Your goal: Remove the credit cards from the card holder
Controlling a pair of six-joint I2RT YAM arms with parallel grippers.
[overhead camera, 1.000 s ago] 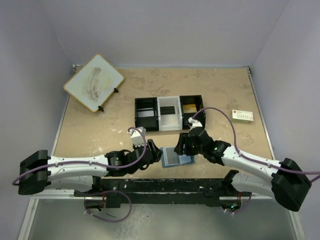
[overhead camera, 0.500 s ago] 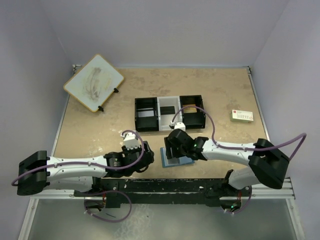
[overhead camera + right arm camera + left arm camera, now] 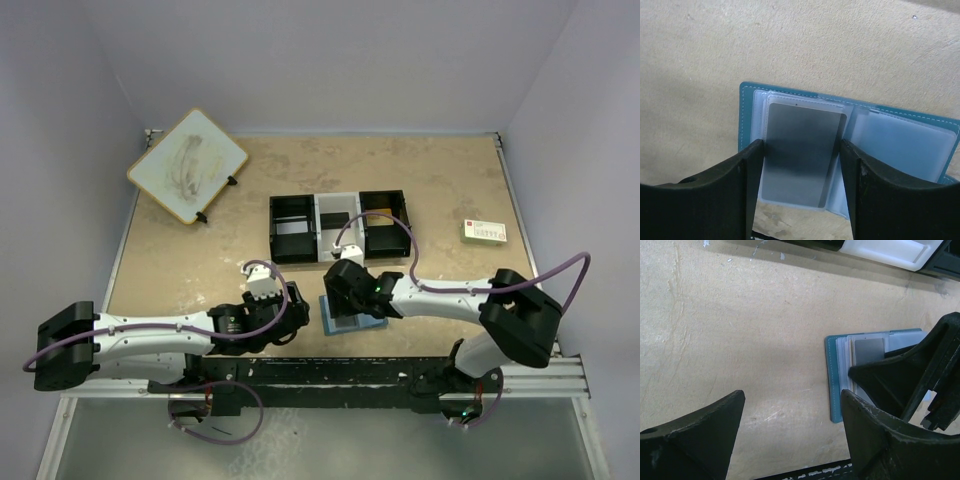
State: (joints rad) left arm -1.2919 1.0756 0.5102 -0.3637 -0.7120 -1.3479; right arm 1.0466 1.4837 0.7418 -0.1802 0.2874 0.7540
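The blue card holder (image 3: 362, 323) lies open on the table near the front edge. In the right wrist view it (image 3: 747, 115) shows pale clear pockets, and a grey card (image 3: 802, 150) sits in the left pocket. My right gripper (image 3: 801, 170) is open just above the holder, with one finger on each long side of the grey card. From above, the right gripper (image 3: 340, 300) covers the holder's left half. My left gripper (image 3: 298, 318) is open and empty over bare table, just left of the holder (image 3: 833, 385).
A black-and-white three-compartment tray (image 3: 338, 227) stands behind the holder, with a card in its middle section. A white box with green and red print (image 3: 484, 232) lies at the right. A tilted white board (image 3: 187, 165) stands at the back left. The black front rail (image 3: 330, 372) runs close below the holder.
My right gripper has moved left and come down over the holder's left pocket. My left gripper has drawn back a little to the left. The holder has not moved.
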